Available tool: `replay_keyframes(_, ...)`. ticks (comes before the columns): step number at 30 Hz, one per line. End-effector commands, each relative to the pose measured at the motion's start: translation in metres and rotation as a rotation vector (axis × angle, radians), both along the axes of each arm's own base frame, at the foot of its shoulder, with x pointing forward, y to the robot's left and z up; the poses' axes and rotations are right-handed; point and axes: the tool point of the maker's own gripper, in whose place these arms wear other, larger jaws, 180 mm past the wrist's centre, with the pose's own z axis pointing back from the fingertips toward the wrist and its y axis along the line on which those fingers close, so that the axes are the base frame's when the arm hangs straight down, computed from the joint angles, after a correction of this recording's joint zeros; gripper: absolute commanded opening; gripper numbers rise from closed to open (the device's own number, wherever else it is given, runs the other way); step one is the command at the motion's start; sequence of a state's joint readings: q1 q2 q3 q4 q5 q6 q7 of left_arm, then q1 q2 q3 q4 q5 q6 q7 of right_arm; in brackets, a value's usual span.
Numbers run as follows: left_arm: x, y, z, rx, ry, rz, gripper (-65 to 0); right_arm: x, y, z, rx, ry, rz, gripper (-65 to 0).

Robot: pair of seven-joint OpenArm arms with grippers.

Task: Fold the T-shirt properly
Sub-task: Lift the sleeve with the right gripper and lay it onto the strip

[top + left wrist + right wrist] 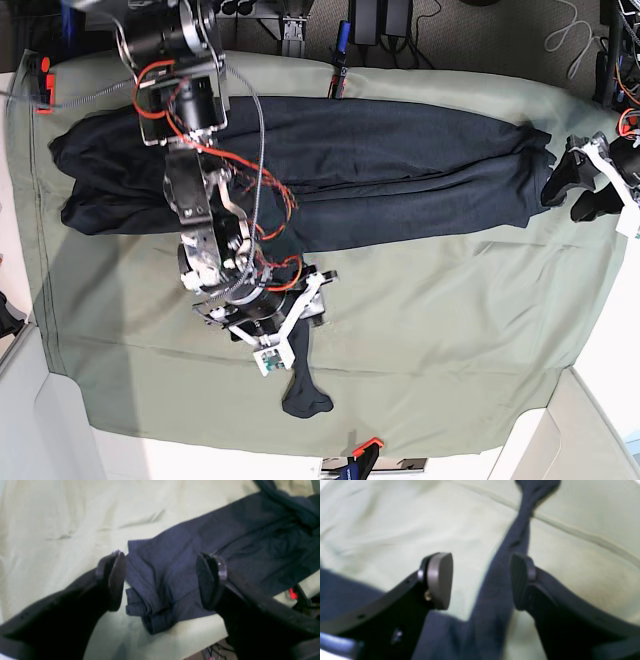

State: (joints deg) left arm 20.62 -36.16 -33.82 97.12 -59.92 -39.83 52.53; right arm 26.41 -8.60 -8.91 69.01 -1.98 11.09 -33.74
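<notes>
Right claw [481, 580] straddles T-shirt [500, 585] sleeve, jaws apart.

The T-shirt [400, 170] lies across the upper half of the base frame on the cloth sheet [450, 330], one sleeve [300, 385] trailing to lower centre under the right gripper [285, 335], the left gripper [578, 190] at its right end.
</notes>
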Motion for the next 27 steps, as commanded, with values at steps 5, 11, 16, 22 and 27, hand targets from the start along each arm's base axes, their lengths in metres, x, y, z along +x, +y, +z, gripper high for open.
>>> replay_keyframes(5,0.006,0.0,0.014,-0.003,-0.046,-0.007,-18.8,0.01,-0.005,-0.027,-0.05,0.058,-0.022,-29.0)
replay_keyframes(11,0.005,-0.005,0.009,-0.029,-0.047,0.003,-18.8,0.001,0.001,-0.04,-0.032,0.098,0.005,-36.9)
replay_keyframes(16,0.003,-0.006,0.007,-0.034,-0.042,0.005,-18.8,-0.004,0.015,-0.036,0.049,0.114,0.05,-65.0)
replay_keyframes(22,0.005,-0.006,0.009,-0.038,-0.059,0.008,-18.8,-0.035,0.063,-0.016,0.238,0.162,0.317,-65.0)
replay_keyframes(27,0.005,-0.005,0.009,-0.033,-0.057,0.008,-18.8,-0.07,0.081,0.009,0.345,0.196,0.456,-65.0)
